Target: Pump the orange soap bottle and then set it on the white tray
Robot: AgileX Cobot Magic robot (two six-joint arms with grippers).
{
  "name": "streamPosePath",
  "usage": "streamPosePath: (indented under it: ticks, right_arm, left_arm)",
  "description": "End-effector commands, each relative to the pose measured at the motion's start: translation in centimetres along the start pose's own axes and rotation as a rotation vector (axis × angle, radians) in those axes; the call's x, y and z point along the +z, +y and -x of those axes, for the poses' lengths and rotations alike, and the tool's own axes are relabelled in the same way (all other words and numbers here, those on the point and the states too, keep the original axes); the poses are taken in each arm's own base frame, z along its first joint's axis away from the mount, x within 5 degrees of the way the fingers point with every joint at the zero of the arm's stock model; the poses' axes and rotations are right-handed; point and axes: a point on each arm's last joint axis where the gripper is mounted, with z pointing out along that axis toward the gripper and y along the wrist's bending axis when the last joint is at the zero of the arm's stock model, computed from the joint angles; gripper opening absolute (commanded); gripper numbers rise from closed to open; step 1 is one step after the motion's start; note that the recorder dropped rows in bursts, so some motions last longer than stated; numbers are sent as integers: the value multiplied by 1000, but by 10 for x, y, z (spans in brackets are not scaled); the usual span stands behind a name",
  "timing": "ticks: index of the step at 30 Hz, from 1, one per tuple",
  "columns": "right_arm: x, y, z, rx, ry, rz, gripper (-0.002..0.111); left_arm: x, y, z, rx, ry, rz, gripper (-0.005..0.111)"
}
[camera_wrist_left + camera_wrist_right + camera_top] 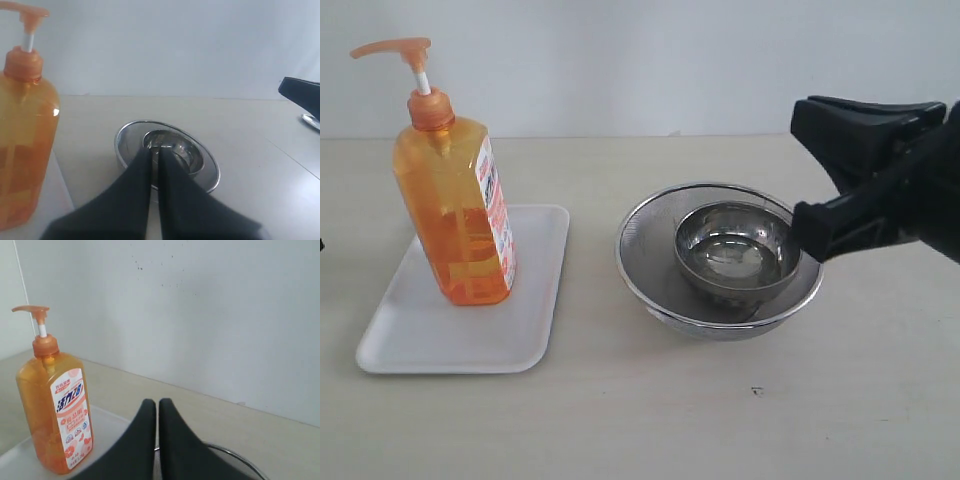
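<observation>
Orange translucent soap bottle [455, 200] stands upright on the flat white tray [535, 330], apparently delivered, so the left tool [156, 152] and right tool [157, 404], off the tray, are closed and empty.

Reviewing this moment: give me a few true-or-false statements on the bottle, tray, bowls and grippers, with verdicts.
1. The orange soap bottle stands upright on the white tray. True.
2. The right gripper is clamped on the bottle. False: it is shut on nothing, away from the bottle.
3. A smaller steel bowl sits inside a larger steel bowl. True.
4. The bowls rest on the tray. False: they sit on the table beside it.
5. The left gripper is wide open. False: its fingers are together, holding nothing.
</observation>
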Motion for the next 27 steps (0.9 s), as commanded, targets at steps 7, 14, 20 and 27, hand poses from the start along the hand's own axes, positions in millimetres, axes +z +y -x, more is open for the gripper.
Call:
streamPosePath:
  ticks: [7, 14, 20, 27]
  right_arm:
    - [-34, -4, -14, 28, 20, 6, 0]
    - [-51, -8, -26, 29, -12, -5, 0]
    - [-55, -7, -40, 18, 53, 5, 0]
    - [-56, -5, -47, 19, 132, 25, 0]
  left_arm:
    - [-11, -9, -18, 19, 5, -92, 5]
    - [-24, -13, -28, 60, -66, -111, 5]
    - [-31, -12, -46, 77, -90, -130, 5]
    - [-30, -6, -59, 48, -118, -124, 5]
